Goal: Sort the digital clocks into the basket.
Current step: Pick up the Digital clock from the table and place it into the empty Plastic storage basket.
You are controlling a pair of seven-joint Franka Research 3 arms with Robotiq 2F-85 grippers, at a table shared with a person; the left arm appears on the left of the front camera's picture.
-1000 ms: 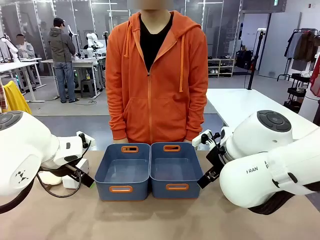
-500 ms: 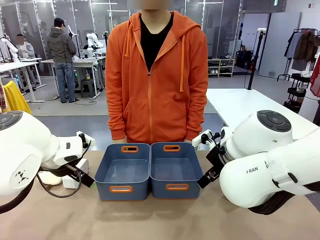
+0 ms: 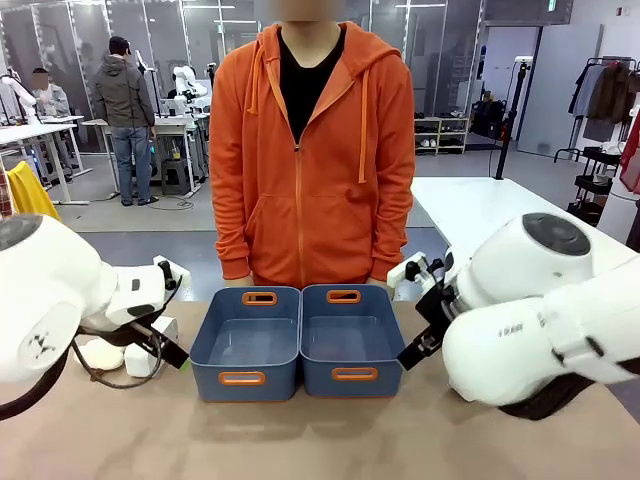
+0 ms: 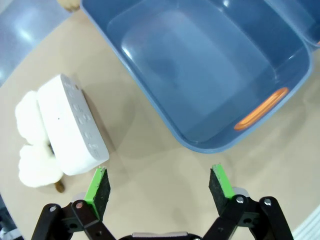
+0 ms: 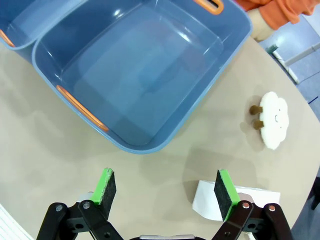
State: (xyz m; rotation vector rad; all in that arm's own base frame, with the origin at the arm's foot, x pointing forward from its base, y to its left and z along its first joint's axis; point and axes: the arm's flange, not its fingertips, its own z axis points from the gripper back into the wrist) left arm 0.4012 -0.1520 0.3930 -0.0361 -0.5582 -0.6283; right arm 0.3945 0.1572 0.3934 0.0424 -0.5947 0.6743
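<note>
Across the table (image 3: 300, 440) a person (image 3: 312, 160) in orange stands behind the left basket (image 3: 280, 383) and right basket (image 3: 385, 345), set side by side. The left clock (image 4: 70, 132) lies on the table touching a plush toy (image 4: 32, 155). The right clock (image 5: 207, 200) lies near the right basket. The left gripper (image 4: 160, 187) and right gripper (image 5: 167, 192) hang spread wide, holding nothing.
</note>
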